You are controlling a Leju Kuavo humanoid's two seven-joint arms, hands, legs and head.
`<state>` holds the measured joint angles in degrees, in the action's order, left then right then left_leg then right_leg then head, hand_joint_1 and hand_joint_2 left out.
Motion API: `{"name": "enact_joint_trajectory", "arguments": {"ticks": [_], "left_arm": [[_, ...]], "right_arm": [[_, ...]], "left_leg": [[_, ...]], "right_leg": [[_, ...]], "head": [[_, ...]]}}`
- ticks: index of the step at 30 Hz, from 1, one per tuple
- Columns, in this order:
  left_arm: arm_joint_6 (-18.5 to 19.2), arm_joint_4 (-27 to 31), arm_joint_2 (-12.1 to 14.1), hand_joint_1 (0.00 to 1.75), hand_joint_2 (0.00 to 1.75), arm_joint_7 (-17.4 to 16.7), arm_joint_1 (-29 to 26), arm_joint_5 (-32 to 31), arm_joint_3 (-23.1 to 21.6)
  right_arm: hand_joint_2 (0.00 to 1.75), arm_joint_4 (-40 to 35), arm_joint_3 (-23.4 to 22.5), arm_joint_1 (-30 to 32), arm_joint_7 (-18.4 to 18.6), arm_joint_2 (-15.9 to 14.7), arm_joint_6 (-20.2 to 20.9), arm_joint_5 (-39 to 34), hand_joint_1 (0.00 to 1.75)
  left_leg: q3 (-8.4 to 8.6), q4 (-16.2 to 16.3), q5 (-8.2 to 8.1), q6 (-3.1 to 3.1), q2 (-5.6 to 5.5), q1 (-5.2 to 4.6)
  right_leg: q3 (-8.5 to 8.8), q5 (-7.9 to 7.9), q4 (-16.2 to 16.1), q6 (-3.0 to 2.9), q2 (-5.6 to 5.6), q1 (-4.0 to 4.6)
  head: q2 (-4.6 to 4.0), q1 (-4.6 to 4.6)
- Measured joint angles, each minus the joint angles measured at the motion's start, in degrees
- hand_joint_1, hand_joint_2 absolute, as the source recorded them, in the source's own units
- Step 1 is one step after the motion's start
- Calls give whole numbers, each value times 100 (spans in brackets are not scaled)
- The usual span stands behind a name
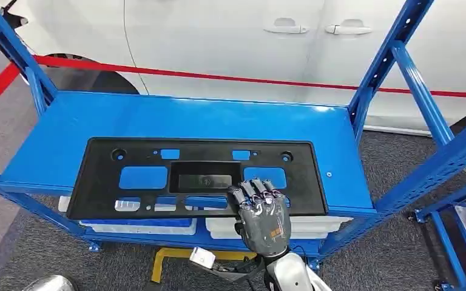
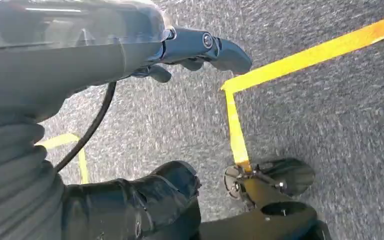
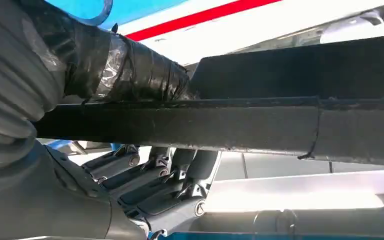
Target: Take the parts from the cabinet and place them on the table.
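Shelf: blue metal cabinet (image 1: 48,136) with a flat top shelf and perforated blue uprights at the corners
Lower level: white trays (image 1: 145,227) sit under the top shelf
Floor: grey speckled carpet (image 1: 42,248) marked with yellow tape lines (image 2: 300,60)
Backdrop: a white car (image 1: 230,42) with two door handles stands behind a red barrier strip (image 1: 218,77)
Part: black plastic panel (image 1: 158,159) with rectangular cut-outs is held up by the right hand over the top shelf, its front edge out past the shelf's front edge
Right hand (image 1: 261,212): at the panel's front edge, right of centre; in the right wrist view the taped thumb (image 3: 130,65) lies over the panel's edge and the dark fingers (image 3: 170,175) lie under it, clasping the panel
Left hand (image 2: 200,47): hangs above the carpet, fingers open with nothing in them
Writing: none readable on the panel, shelf or car
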<state>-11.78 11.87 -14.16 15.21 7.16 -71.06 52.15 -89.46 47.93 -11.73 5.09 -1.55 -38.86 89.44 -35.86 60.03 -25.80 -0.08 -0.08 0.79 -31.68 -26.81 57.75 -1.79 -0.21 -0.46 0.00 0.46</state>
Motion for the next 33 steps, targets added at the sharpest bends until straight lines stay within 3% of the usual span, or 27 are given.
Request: {"name": "enact_joint_trajectory", "arguments": {"ticks": [1,3,4,5,6,8,9,10,13,14,15,16,18,19,20,21,23,24,25,28,29,30,31,33], "left_arm": [[-2,0,0,0,175,-4,2,2,-2],[-2,0,0,0,175,-9,-3,2,-2],[-2,0,0,0,175,-11,-8,2,-2],[-2,0,0,0,175,-13,-12,2,-2],[-2,0,0,0,175,-13,-13,0,-2],[-7,0,4,0,175,-13,-3,0,-2],[-7,0,4,0,175,-13,6,0,-2],[-7,0,4,0,175,-13,11,0,-2],[-7,0,4,0,175,-15,-6,0,-4],[-7,0,0,0,175,-15,-4,0,-4],[-7,0,-4,0,175,-15,4,0,-4],[-7,0,-4,0,175,-13,12,0,-4],[-9,0,-2,0,175,-15,9,-13,-4],[-13,0,0,0,175,-15,5,-20,-4],[-13,0,0,0,175,-15,1,-31,-4],[-13,0,0,0,175,-15,2,-33,-4],[-15,0,0,0,175,-15,1,-35,-4],[-15,0,-4,0,175,-17,1,-35,-4],[-13,0,-7,0,175,-15,4,-35,-4],[-20,0,-4,0,175,-15,8,-35,-4],[-20,0,-4,0,175,-15,6,-33,-4],[-24,0,-2,0,175,-15,7,-33,-4],[-24,0,-2,0,175,-15,5,-33,-4],[-24,0,-2,0,175,-15,2,-31,-4]], "right_arm": [[175,0,-2,-1,0,11,0,-9,175],[175,9,-13,4,-2,17,0,-28,175],[175,22,-15,5,-4,17,0,-35,175],[175,35,-18,8,-4,17,0,-44,175],[175,46,-22,9,-4,17,0,-46,175],[175,48,-31,8,-4,20,0,-46,175],[175,48,-35,7,-4,26,-2,-48,175],[175,48,-42,2,-4,26,-4,-50,175],[175,48,-44,5,-9,26,-7,-50,175],[175,48,-44,3,-9,26,-7,-50,175],[175,48,-50,6,-9,26,-7,-50,175],[175,46,-59,1,-9,26,-11,-50,175],[175,48,-72,13,-9,24,-13,-50,175],[175,48,-79,24,-9,24,-13,-50,175],[175,50,-83,34,-9,24,-13,-50,175],[175,50,-88,37,-9,24,-13,-53,175],[175,48,-99,34,-9,24,-13,-53,175],[175,48,-101,29,-9,24,-13,-50,175],[175,48,-103,24,-9,26,-13,-50,175],[175,48,-114,40,-9,26,-15,-53,175],[175,48,-127,38,-9,26,-15,-53,175],[175,48,-131,34,-9,26,-15,-53,175],[175,48,-131,34,-9,33,-15,-53,175],[175,48,-133,37,-9,48,-15,-53,175]], "left_leg": [[-130,330,-268,-15,-1,3],[-476,1249,-757,-57,-1,12],[-571,1554,-852,-73,0,14],[-533,1568,-809,-80,0,16],[-373,1333,-669,-81,0,21],[246,328,-248,-67,3,38],[428,-70,-293,-41,1,40],[435,-95,-250,-3,-8,0],[394,-77,-199,81,-14,-18],[389,-139,-139,153,-2,12],[373,-155,-100,205,11,24],[336,-155,-72,247,14,28],[264,-153,-29,261,18,23],[223,-149,-4,258,21,20],[191,-147,21,250,21,19],[171,-147,40,241,21,19],[160,-145,64,213,14,20],[161,-142,77,193,13,20],[138,-128,92,157,14,-18],[116,-152,161,52,19,-1],[111,-164,189,5,17,-14],[61,-84,86,-10,12,15],[-23,118,-139,-28,10,9],[-354,1020,-693,-71,11,21]], "right_leg": [[-36,25,1,-37,-7,-1],[-108,62,12,-54,-23,12],[-149,79,31,-49,-24,14],[-184,91,51,-39,-23,13],[-216,95,81,-32,-22,10],[-257,92,154,-21,-20,6],[-284,92,186,3,-22,9],[-317,98,227,47,-16,46],[-331,171,183,155,-14,32],[-349,165,200,182,-1,37],[-388,37,298,212,12,7],[-500,-211,573,237,14,9],[-847,-696,1443,284,15,-9],[-993,-843,1830,300,14,-16],[-1008,-837,1947,304,14,-27],[-879,-711,1766,301,13,-32],[-257,-264,761,258,12,-33],[34,-130,266,221,13,-28],[81,-199,108,204,13,22],[13,-123,125,141,24,50],[1,-68,67,74,24,11],[-2,-12,31,32,-7,-17],[-37,20,17,-16,-5,-20],[-129,71,32,-53,-15,-4]], "head": [[0,-6],[0,-4],[0,-4],[0,-4],[0,-6],[0,-6],[0,-4],[0,-4],[0,-4],[0,-2],[0,-4],[0,5],[0,0],[0,2],[0,0],[0,2],[0,2],[0,2],[0,0],[0,2],[0,-2],[0,0],[0,-13],[0,-13]]}}
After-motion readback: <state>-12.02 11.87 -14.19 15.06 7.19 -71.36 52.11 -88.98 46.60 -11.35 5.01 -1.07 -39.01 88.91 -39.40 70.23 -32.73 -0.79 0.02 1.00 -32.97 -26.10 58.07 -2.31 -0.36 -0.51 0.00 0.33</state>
